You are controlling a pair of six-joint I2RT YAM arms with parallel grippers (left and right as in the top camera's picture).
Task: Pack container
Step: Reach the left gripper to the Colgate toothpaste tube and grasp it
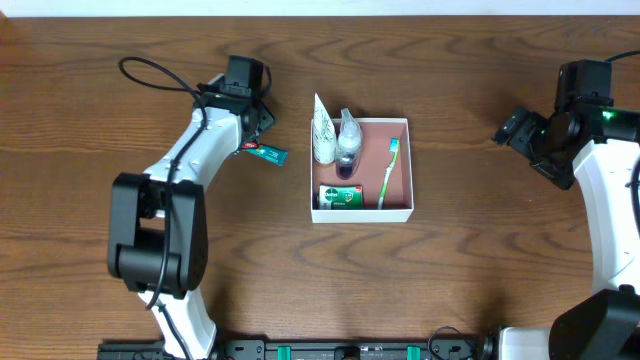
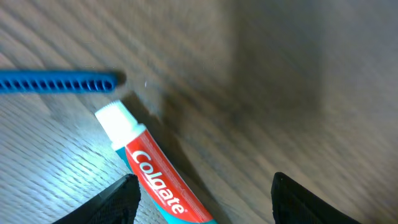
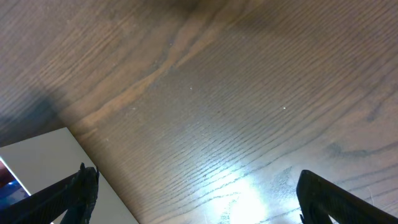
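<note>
The container point(image 1: 408, 150), a square shallow box with white walls and a pink-brown inside, sits mid-table. It holds a white tube point(image 1: 322, 135), a clear bottle point(image 1: 347, 140), a green-and-white toothbrush point(image 1: 388, 172) and a green soap carton point(image 1: 340, 196). A red Colgate toothpaste tube point(image 2: 155, 180) lies on the table left of the container and also shows in the overhead view point(image 1: 268, 153). My left gripper point(image 2: 205, 205) is open just above the tube, which lies between its fingers close to the left one. In the overhead view the left gripper point(image 1: 256, 130) is at the tube's left end. My right gripper point(image 3: 196, 199) is open and empty over bare wood at the far right point(image 1: 508, 130).
A blue comb point(image 2: 59, 81) lies on the wood just beyond the toothpaste's white cap. A flat white thing point(image 3: 43, 162) shows at the lower left of the right wrist view.
</note>
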